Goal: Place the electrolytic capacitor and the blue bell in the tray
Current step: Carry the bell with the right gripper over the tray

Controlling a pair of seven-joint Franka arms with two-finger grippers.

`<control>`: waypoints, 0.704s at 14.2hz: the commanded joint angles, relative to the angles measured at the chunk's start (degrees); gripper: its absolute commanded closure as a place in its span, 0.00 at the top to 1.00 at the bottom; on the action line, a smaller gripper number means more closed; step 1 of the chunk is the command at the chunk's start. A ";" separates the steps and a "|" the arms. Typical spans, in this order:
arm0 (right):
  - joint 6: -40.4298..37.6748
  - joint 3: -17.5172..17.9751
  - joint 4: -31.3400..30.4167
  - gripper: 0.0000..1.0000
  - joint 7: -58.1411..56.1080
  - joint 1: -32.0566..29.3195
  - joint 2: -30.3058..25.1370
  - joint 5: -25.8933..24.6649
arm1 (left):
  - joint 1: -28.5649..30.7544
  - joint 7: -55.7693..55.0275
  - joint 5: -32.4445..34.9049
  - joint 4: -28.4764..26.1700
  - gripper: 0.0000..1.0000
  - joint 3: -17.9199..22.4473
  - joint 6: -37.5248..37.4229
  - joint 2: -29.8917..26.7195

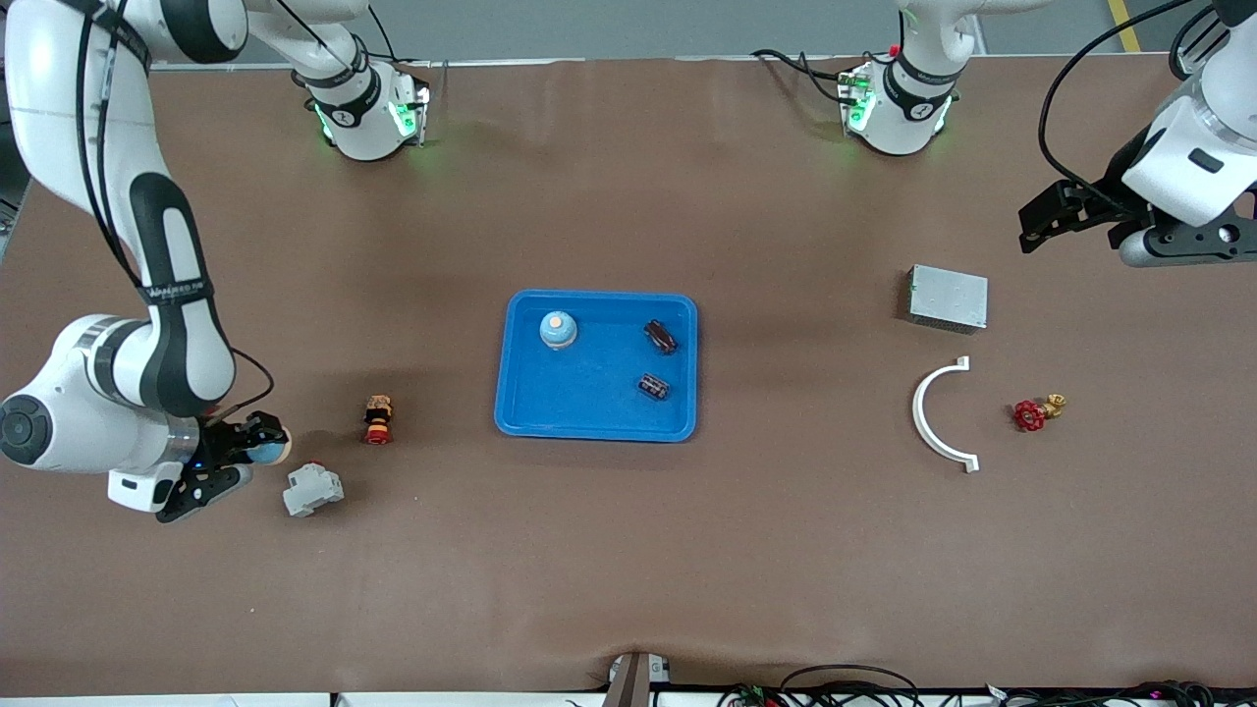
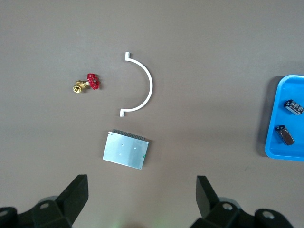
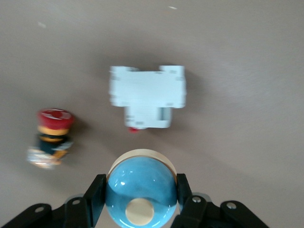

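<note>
My right tool [image 1: 257, 444] is clamped on a glossy blue dome-shaped bell with a cream base and cream knob [image 3: 141, 195], one finger on each flank of the dome. It hangs over the brown tabletop [image 1: 628, 550] at the right arm's end, just beside a pale grey plastic circuit-breaker block [image 1: 313, 488] and near a small red-capped push-button switch [image 1: 377, 419].

The relation that governs the coming move: the shallow bright blue rectangular plastic tray with a raised rim [image 1: 511, 412] lies well apart from my right tool, toward the middle of the tabletop. The push-button switch stands between the two. I judge that the carry must run toward the left arm's end, high enough to pass over that switch and the tray's rim. The bell is round, so it has no long axis to align.

The tray already holds a second blue bell [image 1: 558, 330] and two dark cylindrical electrolytic capacitors [image 1: 660, 336], each lying on its side. Bare tray floor shows nearer the front camera than the second blue bell, which I judge to be the freest spot for the held one.

My left tool [image 2: 142, 190] holds nothing, its fingers spread wide. It waits above the left arm's end of the tabletop, over a grey metal box [image 1: 948, 297], near a white plastic half-ring [image 1: 933, 412] and a small brass valve with a red handwheel [image 1: 1036, 412]. The right arm alone has the load, so the move is its own.
</note>
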 commanded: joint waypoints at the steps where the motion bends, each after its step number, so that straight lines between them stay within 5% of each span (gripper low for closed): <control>1: -3.77 -0.21 -1.77 0.00 9.34 2.48 -3.39 -0.15 | -0.01 0.14 0.13 0.43 1.00 -0.20 -0.08 -0.73; 10: 0.15 0.05 -13.26 0.00 43.97 14.51 -15.15 0.02 | 0.52 0.06 0.65 0.43 1.00 0.15 0.71 0.24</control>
